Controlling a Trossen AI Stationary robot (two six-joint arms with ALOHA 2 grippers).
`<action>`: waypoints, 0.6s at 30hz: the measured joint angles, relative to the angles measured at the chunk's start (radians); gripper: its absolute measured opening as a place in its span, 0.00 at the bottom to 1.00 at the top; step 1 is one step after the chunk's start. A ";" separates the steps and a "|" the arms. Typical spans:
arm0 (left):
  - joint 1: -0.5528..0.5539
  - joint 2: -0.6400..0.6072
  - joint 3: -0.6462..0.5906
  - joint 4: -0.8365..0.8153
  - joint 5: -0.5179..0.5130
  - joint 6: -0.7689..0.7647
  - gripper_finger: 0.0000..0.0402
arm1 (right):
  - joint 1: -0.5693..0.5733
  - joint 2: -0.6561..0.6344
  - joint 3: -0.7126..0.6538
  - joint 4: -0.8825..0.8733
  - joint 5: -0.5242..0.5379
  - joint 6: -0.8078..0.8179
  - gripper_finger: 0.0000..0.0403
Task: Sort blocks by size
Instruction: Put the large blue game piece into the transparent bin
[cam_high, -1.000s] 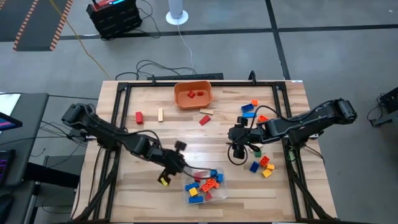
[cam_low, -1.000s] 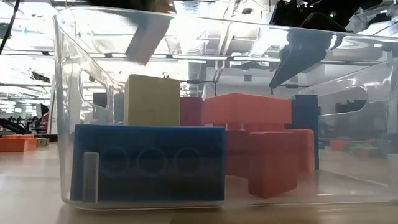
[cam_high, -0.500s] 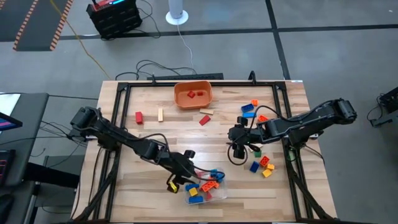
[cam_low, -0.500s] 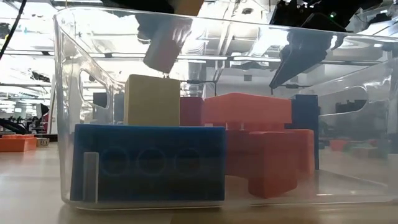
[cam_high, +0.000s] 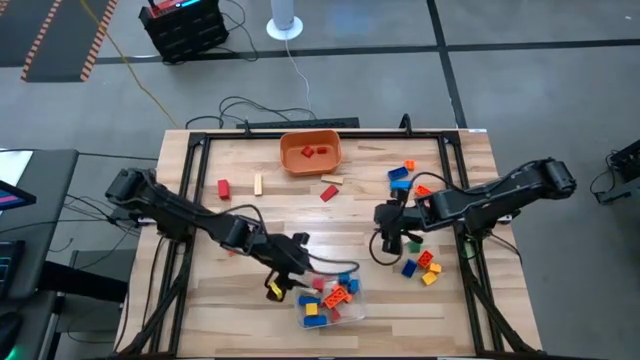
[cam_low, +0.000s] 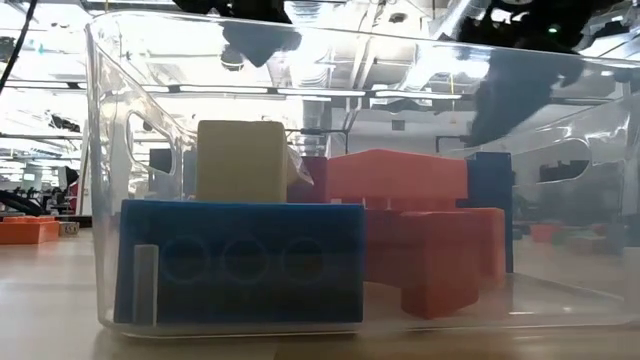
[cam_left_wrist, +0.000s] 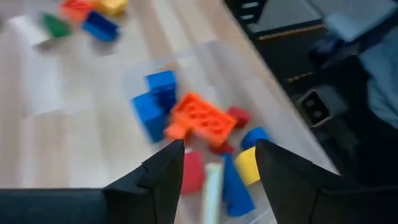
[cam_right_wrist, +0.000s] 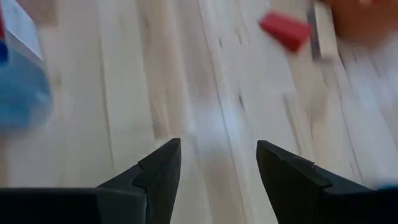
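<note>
Left gripper (cam_left_wrist: 217, 158) agape above tub (cam_high: 328, 297) of blocks (cam_left_wrist: 200, 117); right gripper (cam_right_wrist: 217, 158) agape, over bare table (cam_right_wrist: 155, 93).

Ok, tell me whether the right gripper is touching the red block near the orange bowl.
Apart. In the high view, bare table separates the right gripper from the red block by the orange bowl.
</note>
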 joint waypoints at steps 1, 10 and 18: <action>0.007 -0.013 0.000 -0.025 -0.017 0.002 0.48 | 0.005 -0.009 0.000 -0.040 0.017 0.032 0.59; 0.124 -0.065 -0.011 -0.083 -0.313 0.219 0.48 | -0.228 -0.002 -0.001 -0.227 0.216 0.035 0.59; 0.237 -0.066 -0.179 0.222 -0.161 0.331 0.48 | -0.619 0.086 0.000 -0.116 -0.004 -0.550 0.60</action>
